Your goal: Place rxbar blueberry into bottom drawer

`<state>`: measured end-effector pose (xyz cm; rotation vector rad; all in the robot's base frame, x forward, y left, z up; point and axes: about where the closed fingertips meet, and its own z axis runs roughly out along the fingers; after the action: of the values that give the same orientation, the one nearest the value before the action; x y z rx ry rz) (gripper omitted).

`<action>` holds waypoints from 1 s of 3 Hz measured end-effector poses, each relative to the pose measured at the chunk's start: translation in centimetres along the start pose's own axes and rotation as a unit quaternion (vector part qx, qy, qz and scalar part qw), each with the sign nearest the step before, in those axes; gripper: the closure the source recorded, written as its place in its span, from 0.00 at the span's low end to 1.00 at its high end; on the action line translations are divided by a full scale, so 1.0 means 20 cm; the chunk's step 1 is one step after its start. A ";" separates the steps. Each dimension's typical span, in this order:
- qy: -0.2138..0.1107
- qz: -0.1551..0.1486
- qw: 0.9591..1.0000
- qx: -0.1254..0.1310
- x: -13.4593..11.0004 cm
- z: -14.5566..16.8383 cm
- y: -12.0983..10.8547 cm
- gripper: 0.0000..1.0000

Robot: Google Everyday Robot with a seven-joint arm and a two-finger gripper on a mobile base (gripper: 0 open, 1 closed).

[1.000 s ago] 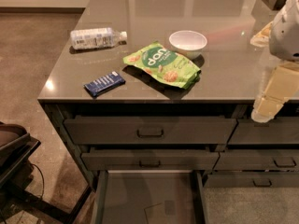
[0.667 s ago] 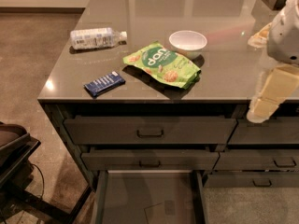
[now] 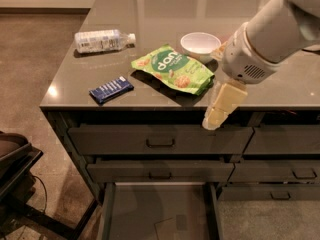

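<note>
Tabletop [image 3: 165, 9] scene, left to right: a clear plastic bottle [image 3: 102, 40] lying on its side at the far left; the rxbar blueberry [image 3: 111, 89] lying flat near the front edge (well apart from the arm); a green snack pouch [image 3: 172, 69] at centre; a white bowl [image 3: 200, 43] just behind it; the gripper [image 3: 210, 124] hanging past the front edge, right of the pouch, pointing down; its jaws are wide open. Below, the bottom drawer [image 3: 157, 209] stands pulled out.
</note>
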<state>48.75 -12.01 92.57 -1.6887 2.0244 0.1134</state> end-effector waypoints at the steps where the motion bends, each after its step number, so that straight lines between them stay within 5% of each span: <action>1: -0.001 0.002 1.000 0.000 0.01 0.00 0.01 0.00; 2: -0.050 -0.015 0.998 -0.029 -0.12 0.10 0.03 0.00; 3: -0.113 -0.059 0.990 -0.066 -0.38 0.25 0.05 0.00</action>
<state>50.26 -3.08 91.22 -1.7826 1.7811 0.3898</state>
